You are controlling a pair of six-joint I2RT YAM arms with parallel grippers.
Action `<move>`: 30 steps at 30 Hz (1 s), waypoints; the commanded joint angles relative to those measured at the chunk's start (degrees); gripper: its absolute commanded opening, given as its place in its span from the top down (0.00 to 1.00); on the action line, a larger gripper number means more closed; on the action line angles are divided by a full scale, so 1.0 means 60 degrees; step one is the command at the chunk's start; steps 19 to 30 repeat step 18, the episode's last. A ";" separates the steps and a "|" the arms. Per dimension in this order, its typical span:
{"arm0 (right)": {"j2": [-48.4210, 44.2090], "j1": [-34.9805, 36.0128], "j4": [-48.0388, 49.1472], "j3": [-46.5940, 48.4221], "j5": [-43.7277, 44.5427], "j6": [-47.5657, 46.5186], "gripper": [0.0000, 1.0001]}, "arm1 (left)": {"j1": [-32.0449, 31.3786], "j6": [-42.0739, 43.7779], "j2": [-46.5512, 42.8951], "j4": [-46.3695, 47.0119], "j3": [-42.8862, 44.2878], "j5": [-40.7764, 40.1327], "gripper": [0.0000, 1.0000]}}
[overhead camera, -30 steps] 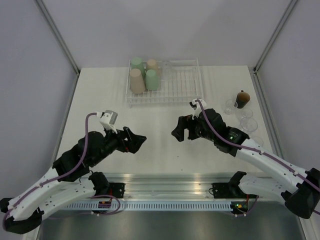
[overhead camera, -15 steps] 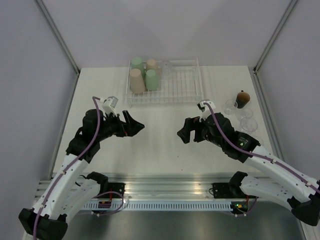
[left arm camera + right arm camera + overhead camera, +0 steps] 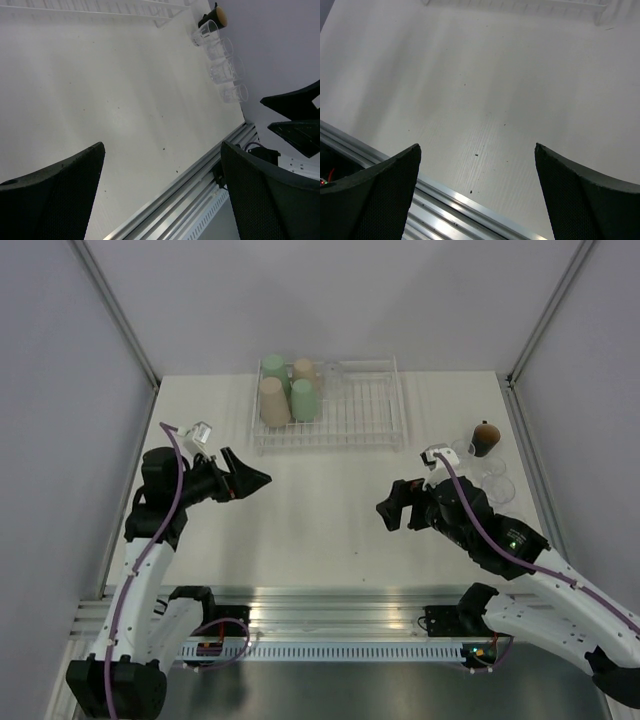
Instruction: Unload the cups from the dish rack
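The white wire dish rack (image 3: 365, 410) stands at the back centre. Two green tumblers (image 3: 304, 400) and two beige tumblers (image 3: 274, 402) stand upside down in its left end, with a clear cup (image 3: 333, 370) at its back. The dark brown cup (image 3: 485, 437) and a row of clear cups (image 3: 490, 468) stand on the table at the right; they also show in the left wrist view (image 3: 222, 70). My left gripper (image 3: 250, 478) is open and empty, left of the rack's front corner. My right gripper (image 3: 392, 508) is open and empty, in front of the rack's right end.
The rack's front edge runs along the top of the left wrist view (image 3: 100, 6) and the right wrist view (image 3: 520, 5). An aluminium rail (image 3: 330, 605) borders the table's near edge. Grey walls close in the left, back and right sides.
My left arm has swung left and away from the table's middle. My right arm has moved to the right and slightly up. Both grippers stayed open.
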 commanded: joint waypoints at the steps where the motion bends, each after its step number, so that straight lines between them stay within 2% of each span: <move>1: -0.0095 0.0040 -0.0489 0.0452 0.0821 -0.0164 0.02 | 0.0044 -0.0210 -0.0833 0.0576 0.0165 0.0924 0.00; 5: -0.0431 0.0040 -0.0285 0.0218 0.1173 -0.0061 0.02 | 0.0044 -0.0005 -0.1770 0.0196 0.0357 0.0674 0.00; 10: -0.0345 0.0040 0.0096 0.0144 0.1350 -0.0061 0.02 | 0.0015 -0.0239 -0.1787 0.0180 0.0049 0.0821 0.00; 18: 0.0607 0.0054 0.0375 0.0656 0.1159 -0.0135 0.02 | -0.0029 -0.0415 -0.2138 0.0166 -0.0112 0.0865 0.00; 30: 0.0607 0.0054 0.0375 0.0656 0.1159 -0.0135 0.02 | -0.0029 -0.0415 -0.2138 0.0166 -0.0112 0.0865 0.00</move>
